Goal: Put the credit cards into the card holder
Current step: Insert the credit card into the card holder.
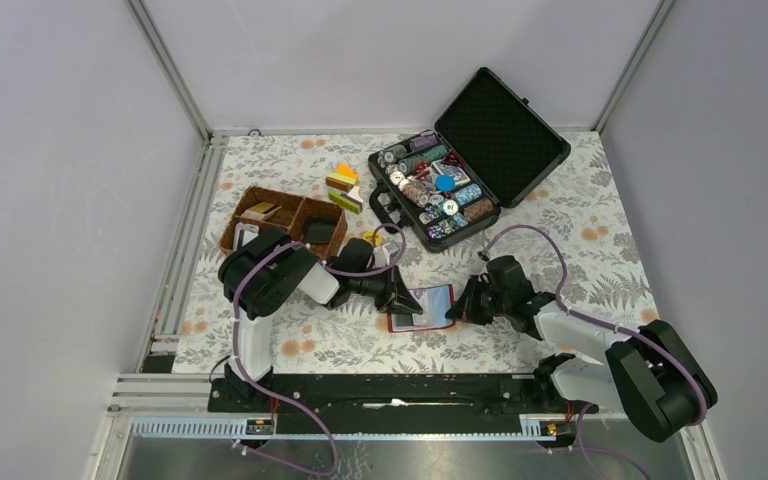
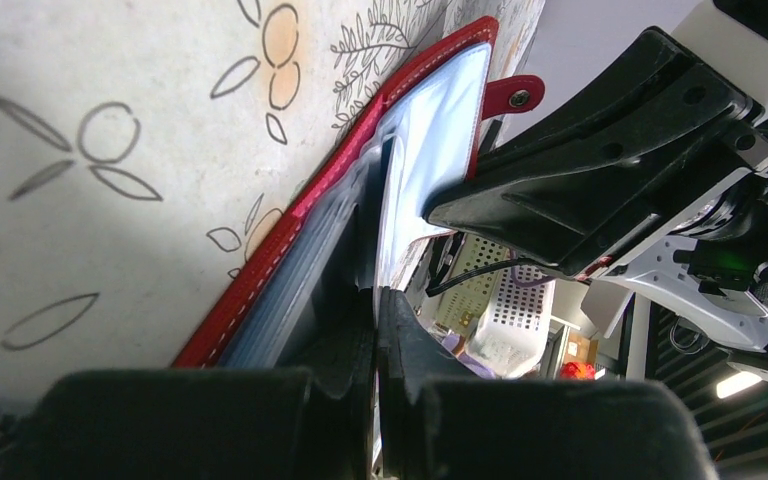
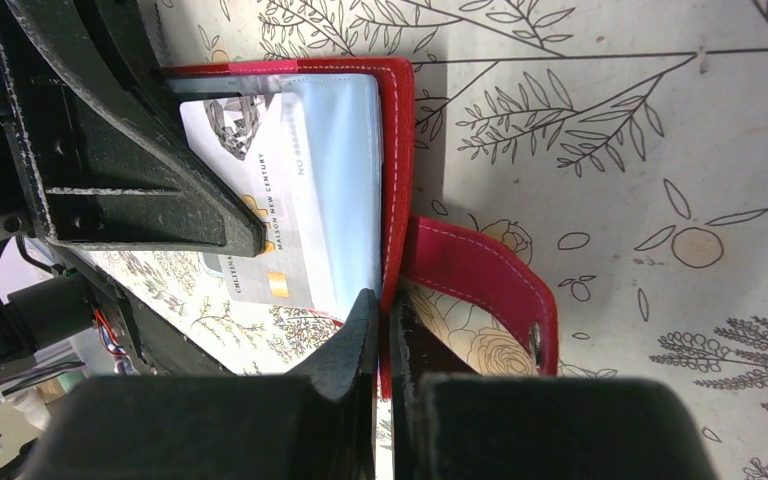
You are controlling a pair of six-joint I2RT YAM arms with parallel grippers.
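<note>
The red card holder (image 1: pixel 430 305) lies open on the floral cloth between my two grippers, its light blue clear pockets facing up. My left gripper (image 1: pixel 403 300) is at its left edge, shut on a whitish credit card (image 3: pixel 270 270) with a gold chip. The card lies across the inner pocket, and I cannot tell how far in it is. In the left wrist view the fingertips (image 2: pixel 377 295) pinch a thin pale edge beside the red rim (image 2: pixel 290 235). My right gripper (image 1: pixel 463 305) is shut on the holder's red right edge (image 3: pixel 398 150), next to the snap strap (image 3: pixel 470 275).
A brown wicker basket (image 1: pixel 230 238) at the back left holds a tan card (image 1: pixel 260 210), a whitish card (image 1: pixel 245 236) and a dark card (image 1: pixel 318 230). An open black case (image 1: pixel 505 130) with poker chips stands behind. Coloured blocks (image 1: pixel 345 188) lie between them.
</note>
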